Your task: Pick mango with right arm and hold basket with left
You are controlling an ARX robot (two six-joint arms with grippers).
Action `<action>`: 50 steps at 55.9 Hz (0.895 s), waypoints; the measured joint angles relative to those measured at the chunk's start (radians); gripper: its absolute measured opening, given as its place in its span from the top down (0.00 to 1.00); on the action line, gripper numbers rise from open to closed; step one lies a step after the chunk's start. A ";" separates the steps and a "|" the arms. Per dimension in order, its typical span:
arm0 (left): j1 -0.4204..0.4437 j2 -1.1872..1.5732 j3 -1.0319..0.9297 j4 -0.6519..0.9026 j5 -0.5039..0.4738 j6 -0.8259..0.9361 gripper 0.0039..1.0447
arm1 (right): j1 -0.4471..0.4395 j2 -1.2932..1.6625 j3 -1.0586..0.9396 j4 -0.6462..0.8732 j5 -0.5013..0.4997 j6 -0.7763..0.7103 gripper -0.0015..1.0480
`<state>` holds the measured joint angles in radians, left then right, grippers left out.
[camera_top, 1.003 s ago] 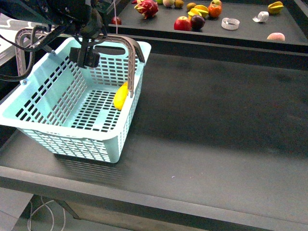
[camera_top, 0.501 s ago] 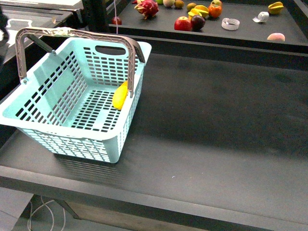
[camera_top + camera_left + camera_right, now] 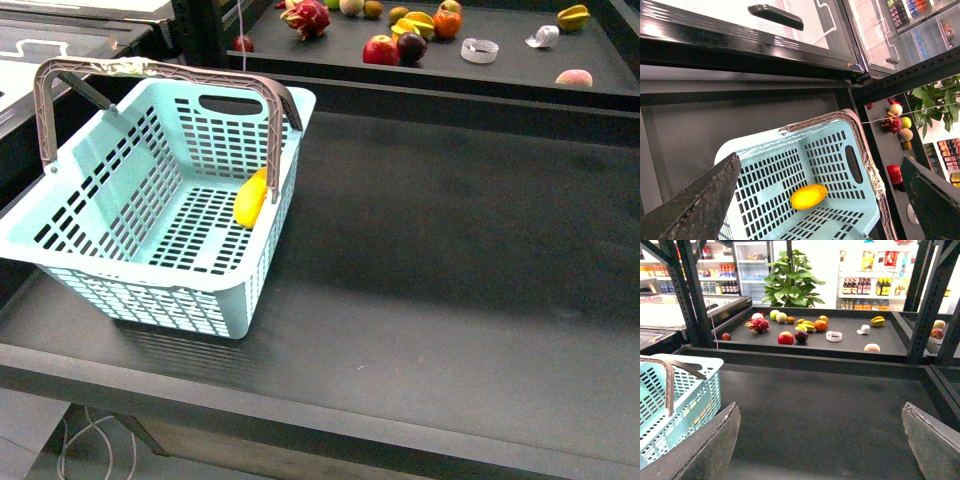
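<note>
With mango (image 3: 250,200) lying inside basket (image 3: 75,235) against its right wall, keep spread-jawed left gripper (image 3: 815,200) away from basket, keeping equally spread right gripper (image 3: 820,440) clear

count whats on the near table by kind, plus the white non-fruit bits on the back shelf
basket: 1
mango: 1 (lying inside the basket)
white ring: 1
white crumpled piece: 1
total: 4
</note>
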<state>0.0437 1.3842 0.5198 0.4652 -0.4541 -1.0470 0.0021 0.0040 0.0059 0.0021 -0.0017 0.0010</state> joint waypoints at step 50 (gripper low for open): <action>-0.042 -0.621 -0.498 0.267 0.454 1.037 0.98 | 0.000 0.000 0.000 0.000 0.000 0.000 0.08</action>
<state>0.0017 0.7628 0.0216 0.7319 0.0002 -0.0097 0.0021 0.0040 0.0059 0.0017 -0.0017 0.0010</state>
